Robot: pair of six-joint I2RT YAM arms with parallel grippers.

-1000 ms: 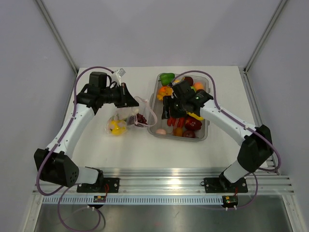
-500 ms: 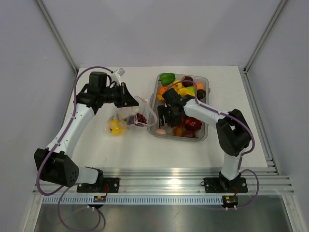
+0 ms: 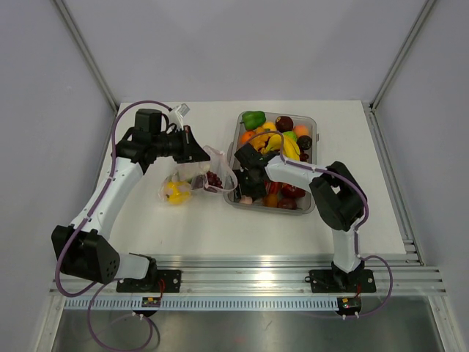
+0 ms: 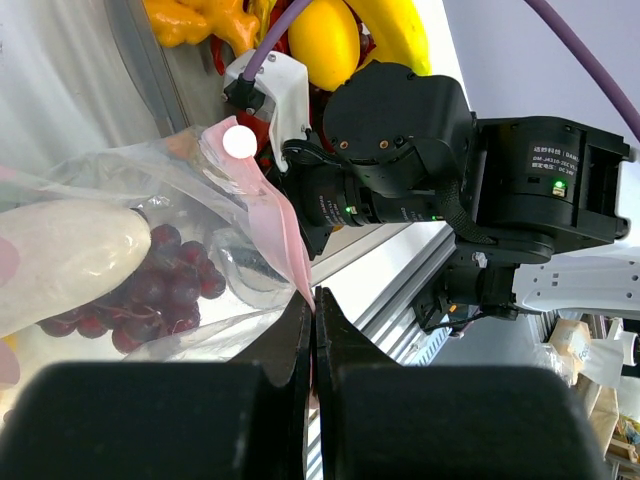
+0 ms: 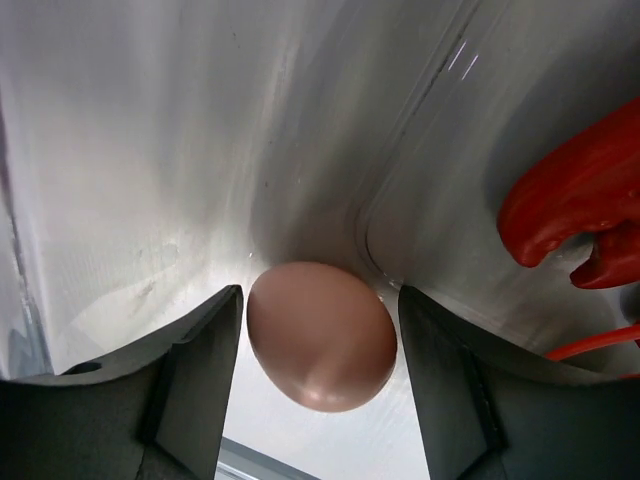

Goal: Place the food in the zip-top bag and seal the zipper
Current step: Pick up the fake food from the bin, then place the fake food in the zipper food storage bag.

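The clear zip-top bag [image 3: 192, 178] lies left of the tray. My left gripper [image 3: 198, 151] is shut on its pinkish-red zipper strip [image 4: 285, 235] and holds the mouth up, toward the tray. The left wrist view shows my left gripper [image 4: 313, 305] pinching the strip. Purple grapes [image 4: 150, 295] and a white piece [image 4: 60, 255] lie in the bag, and a yellow piece [image 3: 176, 192] shows through it. My right gripper [image 5: 320, 295] is open, low in the tray's near left corner, with a pinkish egg [image 5: 320, 335] between its fingers. The fingers do not touch the egg. The egg also shows from above [image 3: 245, 199].
The grey translucent tray [image 3: 311, 207] holds several more toy foods: a green pepper [image 3: 253, 118], a banana [image 3: 287, 147], and orange and red pieces. A red piece [image 5: 570, 215] lies right of the egg. The tray wall [image 5: 130, 180] is close on my right gripper's left.
My right gripper has moved left and toward the near left corner of the tray, down around the egg. The left gripper and the bag have not moved.
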